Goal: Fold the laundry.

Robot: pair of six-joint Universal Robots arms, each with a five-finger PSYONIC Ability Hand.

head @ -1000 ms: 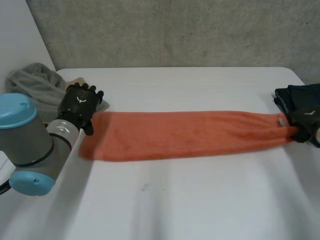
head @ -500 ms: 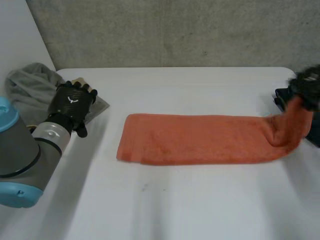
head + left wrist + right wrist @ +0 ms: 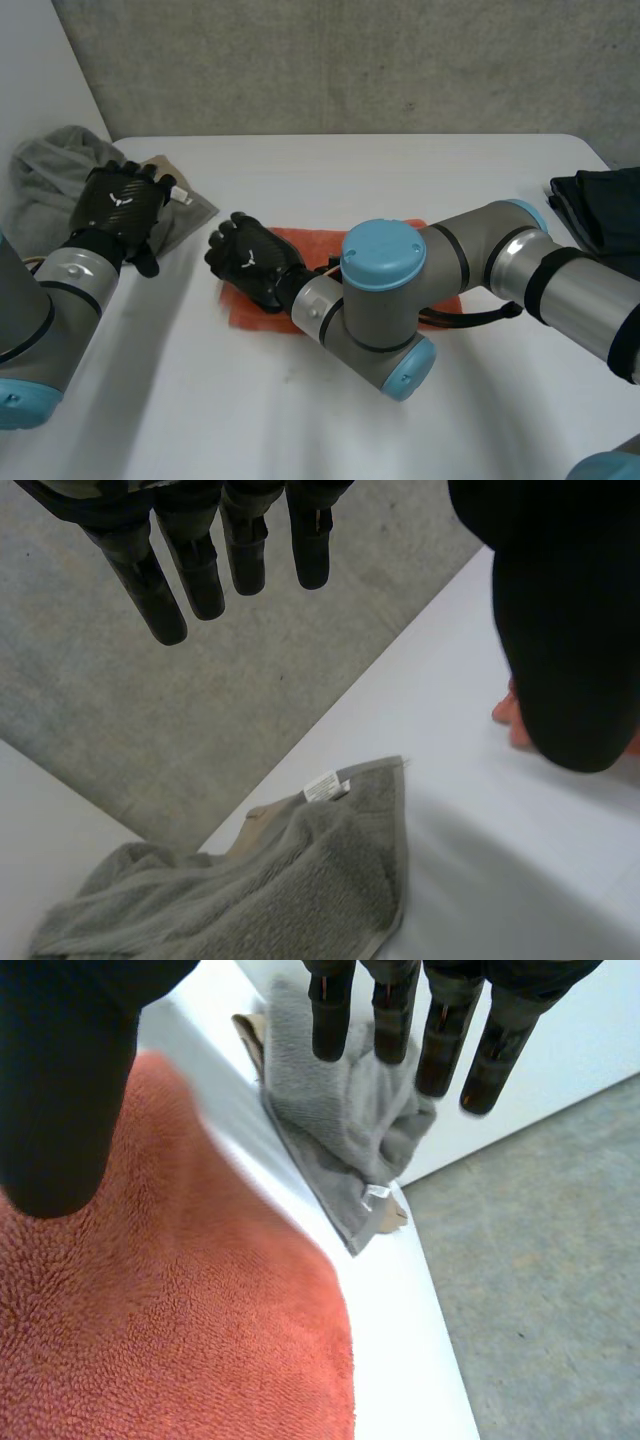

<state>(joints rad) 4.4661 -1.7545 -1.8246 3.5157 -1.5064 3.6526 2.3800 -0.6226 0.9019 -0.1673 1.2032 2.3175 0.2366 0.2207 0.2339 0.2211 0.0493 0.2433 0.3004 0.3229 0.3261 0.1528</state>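
Observation:
An orange towel point(image 3: 320, 237) lies folded on the middle of the white table point(image 3: 400, 170), mostly covered by my right arm. My right hand point(image 3: 250, 265) hovers over the towel's left end with straight fingers and holds nothing. In the right wrist view the orange towel point(image 3: 180, 1340) lies under the palm of the right hand point(image 3: 440, 1040). My left hand point(image 3: 120, 205) is open above the grey towel point(image 3: 60, 160) at the table's left edge. In the left wrist view the left hand point(image 3: 200, 560) has straight fingers over the grey towel point(image 3: 300, 880).
A pile of dark clothes point(image 3: 600, 205) sits at the table's right edge. The grey towel point(image 3: 340, 1110) hangs partly over the left edge, with a tan cloth point(image 3: 160, 165) under it. My right arm crosses the table's middle.
My right hand carried the orange towel's right end across to the left, folding it in half, and let go. My left hand drew back to the left over the grey towel.

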